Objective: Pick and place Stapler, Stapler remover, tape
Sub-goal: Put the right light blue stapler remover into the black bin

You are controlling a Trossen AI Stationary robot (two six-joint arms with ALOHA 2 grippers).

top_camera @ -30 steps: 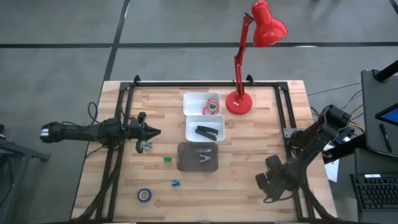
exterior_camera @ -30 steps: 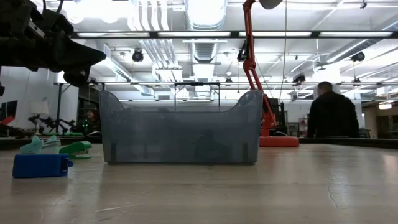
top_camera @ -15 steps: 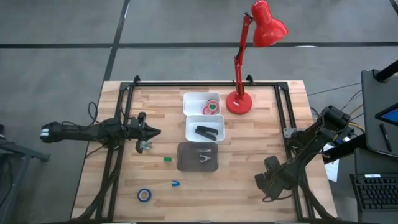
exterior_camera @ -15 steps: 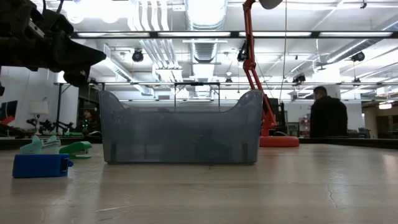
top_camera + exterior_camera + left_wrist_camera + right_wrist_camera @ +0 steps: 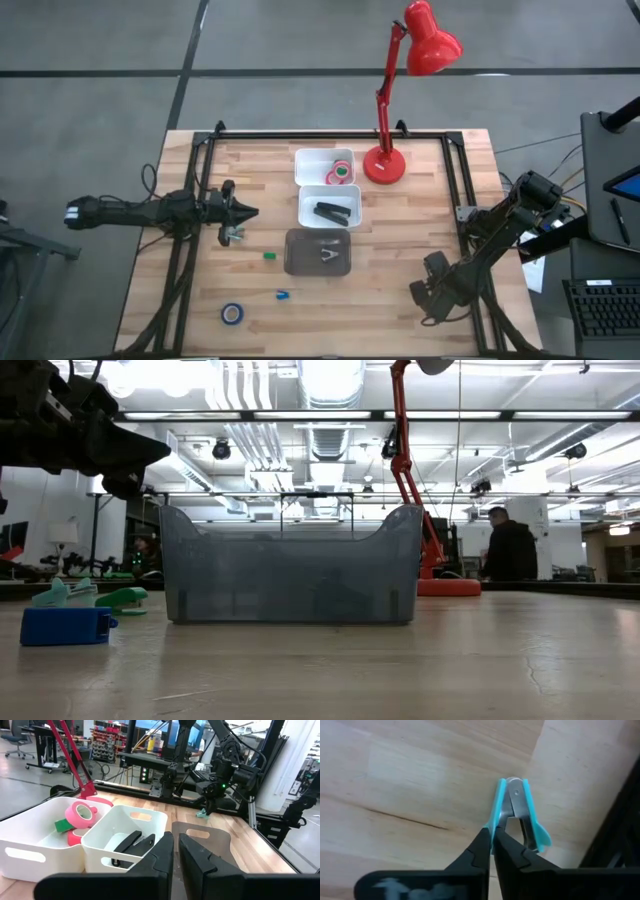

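Observation:
My right gripper [image 5: 425,295] is low over the table's near right part, shut on a teal staple remover [image 5: 520,812]. The left wrist view shows that remover [image 5: 201,813] far off, under the gripper. My left gripper [image 5: 245,212] hovers shut and empty at the table's left, pointing at the bins [image 5: 176,842]. The black stapler [image 5: 332,212] lies in the middle white bin [image 5: 131,842]. Pink, red and green tape rolls [image 5: 340,170] sit in the far white bin [image 5: 77,815]. A blue tape roll [image 5: 232,313] lies flat near the table's near edge. My right gripper pinches one teal wing of the staple remover [image 5: 496,809] between its two fingertips, coming from above and pointing down. The rest of the remover stands out to one side of the fingers, close over the wood; whether it rests on the table cannot be told.
A grey bin [image 5: 318,252] with a metal staple remover inside stands in front of the white bins [image 5: 290,565]. A small green piece [image 5: 269,256] and a blue piece [image 5: 282,296] lie on the wood. A red desk lamp [image 5: 384,165] stands at the far edge. A person [image 5: 510,550] is in the room behind.
My left arm has kept still; my right gripper has come down a little and closed on the staple remover. In the room behind the table, a person has walked toward the left.

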